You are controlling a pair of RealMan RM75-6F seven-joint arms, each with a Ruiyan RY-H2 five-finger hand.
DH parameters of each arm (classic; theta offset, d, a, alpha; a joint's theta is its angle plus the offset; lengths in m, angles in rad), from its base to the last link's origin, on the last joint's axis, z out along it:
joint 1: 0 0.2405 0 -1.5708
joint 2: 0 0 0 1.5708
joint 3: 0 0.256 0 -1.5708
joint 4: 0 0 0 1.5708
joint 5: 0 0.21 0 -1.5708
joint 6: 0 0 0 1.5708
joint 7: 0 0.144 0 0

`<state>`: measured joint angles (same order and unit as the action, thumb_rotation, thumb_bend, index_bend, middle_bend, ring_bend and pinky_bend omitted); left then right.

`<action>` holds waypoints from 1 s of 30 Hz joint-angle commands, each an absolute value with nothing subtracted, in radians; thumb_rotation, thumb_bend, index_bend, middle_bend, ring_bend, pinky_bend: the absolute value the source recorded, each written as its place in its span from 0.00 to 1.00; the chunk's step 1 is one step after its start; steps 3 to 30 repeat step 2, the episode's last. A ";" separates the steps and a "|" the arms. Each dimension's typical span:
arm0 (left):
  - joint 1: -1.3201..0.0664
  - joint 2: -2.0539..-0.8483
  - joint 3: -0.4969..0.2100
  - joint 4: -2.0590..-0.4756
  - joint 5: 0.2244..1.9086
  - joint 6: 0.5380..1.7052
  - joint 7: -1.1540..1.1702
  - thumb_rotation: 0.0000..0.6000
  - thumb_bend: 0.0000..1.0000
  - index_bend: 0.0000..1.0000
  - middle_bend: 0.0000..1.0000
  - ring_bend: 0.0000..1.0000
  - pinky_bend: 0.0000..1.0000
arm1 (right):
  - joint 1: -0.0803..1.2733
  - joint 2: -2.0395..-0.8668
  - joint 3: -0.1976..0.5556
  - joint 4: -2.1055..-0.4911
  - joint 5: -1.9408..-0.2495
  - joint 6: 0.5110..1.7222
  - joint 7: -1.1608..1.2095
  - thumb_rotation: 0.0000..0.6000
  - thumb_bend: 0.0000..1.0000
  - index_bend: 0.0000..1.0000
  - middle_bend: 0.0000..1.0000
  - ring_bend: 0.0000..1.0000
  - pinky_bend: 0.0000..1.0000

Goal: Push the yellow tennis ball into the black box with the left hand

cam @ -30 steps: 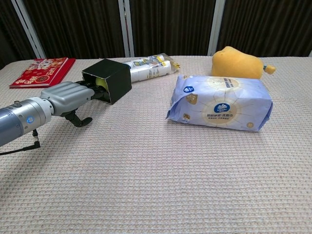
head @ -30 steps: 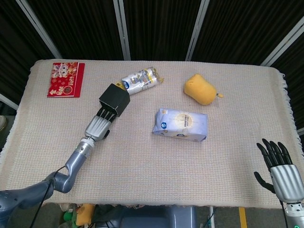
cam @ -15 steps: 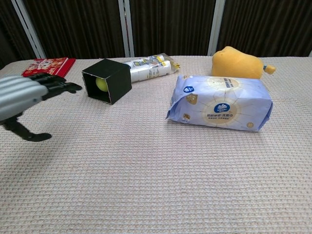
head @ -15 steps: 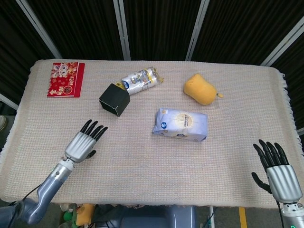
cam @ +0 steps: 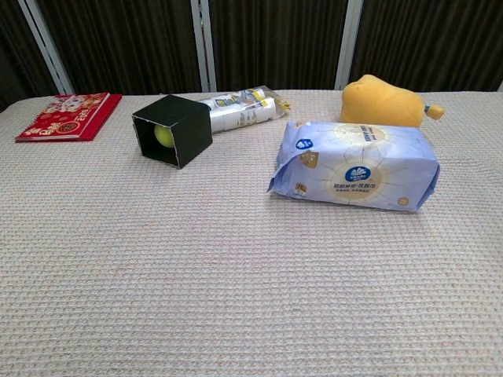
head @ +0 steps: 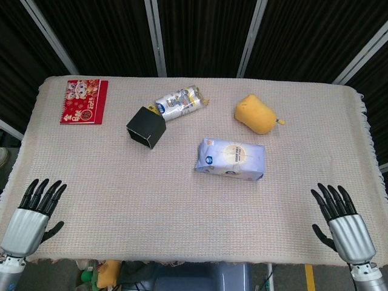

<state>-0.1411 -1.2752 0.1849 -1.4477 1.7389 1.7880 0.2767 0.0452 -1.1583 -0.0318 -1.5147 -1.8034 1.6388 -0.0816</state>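
The left robot hand (head: 30, 213) and the right robot hand (head: 342, 221) are hovering at the worktop's (head: 151, 200) near edge, fingers spread, holding nothing. One yellow tennis ball (cam: 164, 137) is sitting inside one black box (cam: 173, 129). One red spiral-bound notebook is lying far left.

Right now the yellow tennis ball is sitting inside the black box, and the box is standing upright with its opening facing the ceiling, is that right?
Not quite. The yellow tennis ball is inside the black box, but the box lies on its side, with its opening facing sideways toward the camera rather than the ceiling. The chest view shows this.
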 commanded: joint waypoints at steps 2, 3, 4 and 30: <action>-0.126 -1.280 0.176 -1.426 1.757 1.792 0.271 1.00 0.07 0.02 0.09 0.00 0.00 | 0.044 -1.161 -0.033 -1.514 -1.804 1.639 -0.090 1.00 0.33 0.00 0.00 0.00 0.00; -0.126 -1.280 0.176 -1.426 1.757 1.792 0.271 1.00 0.07 0.02 0.09 0.00 0.00 | 0.044 -1.161 -0.033 -1.514 -1.804 1.639 -0.090 1.00 0.33 0.00 0.00 0.00 0.00; -0.126 -1.280 0.176 -1.426 1.757 1.792 0.271 1.00 0.07 0.02 0.09 0.00 0.00 | 0.044 -1.161 -0.033 -1.514 -1.804 1.639 -0.090 1.00 0.33 0.00 0.00 0.00 0.00; -0.126 -1.280 0.176 -1.426 1.757 1.792 0.271 1.00 0.07 0.02 0.09 0.00 0.00 | 0.044 -1.161 -0.033 -1.514 -1.804 1.639 -0.090 1.00 0.33 0.00 0.00 0.00 0.00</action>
